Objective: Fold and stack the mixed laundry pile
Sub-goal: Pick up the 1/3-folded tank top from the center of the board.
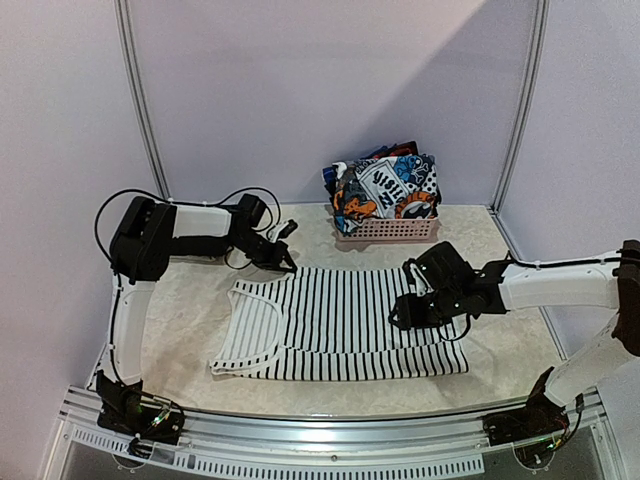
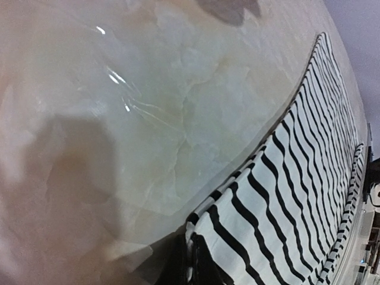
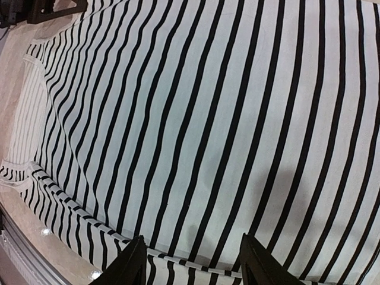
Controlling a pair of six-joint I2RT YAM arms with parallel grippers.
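White thin-black-striped shirt [image 1: 350, 320] spread flat on beige marbled counter [image 1: 185, 310], left claw [image 1: 282, 263] clenched on its far edge, right claw [image 3: 196, 267] released over it, graphic-print garment [image 1: 385, 190] in pink latticed basket [image 1: 390, 231], lettering illegible

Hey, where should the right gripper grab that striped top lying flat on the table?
On the striped top, probably the far right hem corner, coming in low from the right with the right gripper. The cloth lies flat, so only an edge offers a pinch, and that corner lies uncovered beside that arm.
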